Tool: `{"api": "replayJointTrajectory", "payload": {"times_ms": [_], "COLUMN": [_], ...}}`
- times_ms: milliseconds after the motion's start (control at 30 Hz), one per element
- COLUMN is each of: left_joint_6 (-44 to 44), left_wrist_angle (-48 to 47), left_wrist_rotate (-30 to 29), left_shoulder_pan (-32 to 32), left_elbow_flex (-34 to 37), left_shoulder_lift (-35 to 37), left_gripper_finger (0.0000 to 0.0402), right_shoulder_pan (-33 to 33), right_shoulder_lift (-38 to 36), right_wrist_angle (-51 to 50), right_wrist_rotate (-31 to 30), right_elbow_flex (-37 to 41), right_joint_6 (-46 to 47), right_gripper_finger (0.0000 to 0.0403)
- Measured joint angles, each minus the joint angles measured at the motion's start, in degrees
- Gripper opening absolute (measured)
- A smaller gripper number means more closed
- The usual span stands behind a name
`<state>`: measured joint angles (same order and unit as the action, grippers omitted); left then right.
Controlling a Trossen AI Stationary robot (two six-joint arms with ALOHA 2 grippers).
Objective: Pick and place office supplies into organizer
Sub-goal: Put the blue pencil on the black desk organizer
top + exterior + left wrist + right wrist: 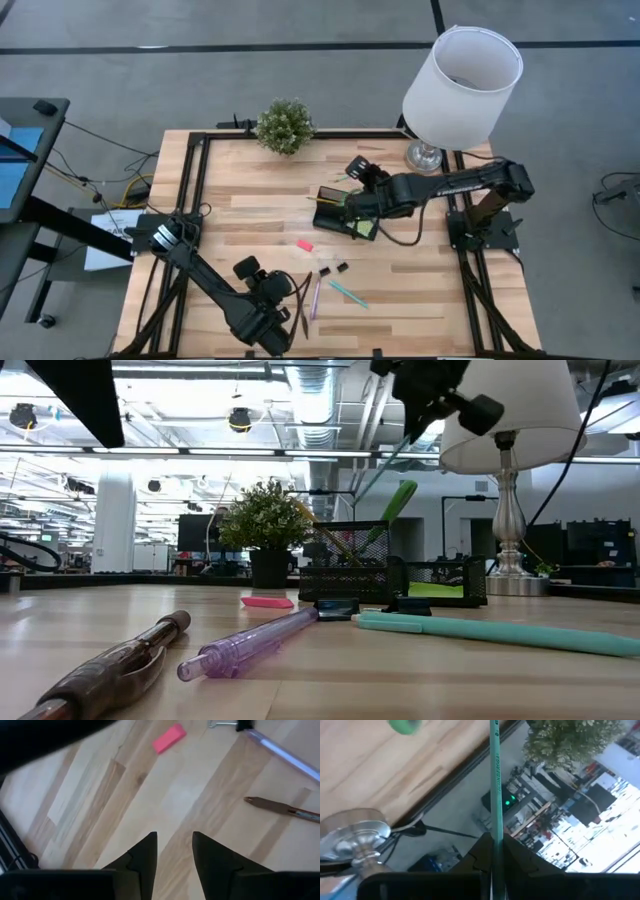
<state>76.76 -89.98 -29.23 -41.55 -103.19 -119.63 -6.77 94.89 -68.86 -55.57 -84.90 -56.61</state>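
in the low view, nearest us at seven o'clock, lies a brown pen (110, 665), with a clear purple pen (255, 643) beside it and a teal pen (495, 631) at four o'clock. behind them sit a pink eraser (267, 601), the black organizer (345, 575) with green-handled scissors (392, 508) standing in it, a potted plant (265, 525) and a lamp (512, 480).

in the high view, we see the right gripper (352, 206) directly over the organizer (332, 212) near the table's centre. the left gripper (275, 318) hovers at six o'clock by the loose pens (312, 294); binder clips (333, 269) lie between.

in the left wrist view, the left gripper's (174, 851) fingers (145, 857) stand part open with only bare table between them; the eraser (168, 738) is well apart, the brown pen (281, 808) nearer.

in the right wrist view, the right gripper (493, 845) is clamped on a thin green pencil (494, 775). lettering runs along its shaft, perhaps "ticonderoga", but we cannot read it surely.

we judge the pencil is being lowered into the organizer. next, it needs aligning over a compartment and then releasing, while the left arm lines up on a pen.
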Motion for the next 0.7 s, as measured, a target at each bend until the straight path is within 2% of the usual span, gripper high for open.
{"api": "replayJointTrajectory", "payload": {"times_ms": [133,300,467,567,700], "left_joint_6": [0.0,-0.01,-0.01,-0.01,0.02], "left_wrist_angle": [-0.05,-0.02,-0.05,0.1,0.09], "left_wrist_rotate": [-0.09,-1.01,-3.12,-3.26,-3.54], "left_shoulder_pan": [0.59,0.84,0.96,1.19,1.32], "left_elbow_flex": [0.25,0.25,0.25,0.28,0.3], "left_shoulder_lift": [0.0,0.0,0.0,0.0,0.0], "left_gripper_finger": [0.0116,0.0116,0.0116,0.0116,0.0116], "right_shoulder_pan": [1.04,0.99,1.17,1.42,2.06], "right_shoulder_lift": [0.09,0.07,2.82,5.87,9.26], "right_wrist_angle": [2.49,2.13,1.01,2.96,6.7], "right_wrist_rotate": [1.05,7.49,7.95,6.32,0.7], "right_elbow_flex": [0.0,0.02,0.22,-0.03,0.07], "right_joint_6": [-5.87,-6.53,-7.54,-8.32,-8.31], "right_gripper_finger": [0.0017,0.0018,0.0017,0.0021,0.002]}}
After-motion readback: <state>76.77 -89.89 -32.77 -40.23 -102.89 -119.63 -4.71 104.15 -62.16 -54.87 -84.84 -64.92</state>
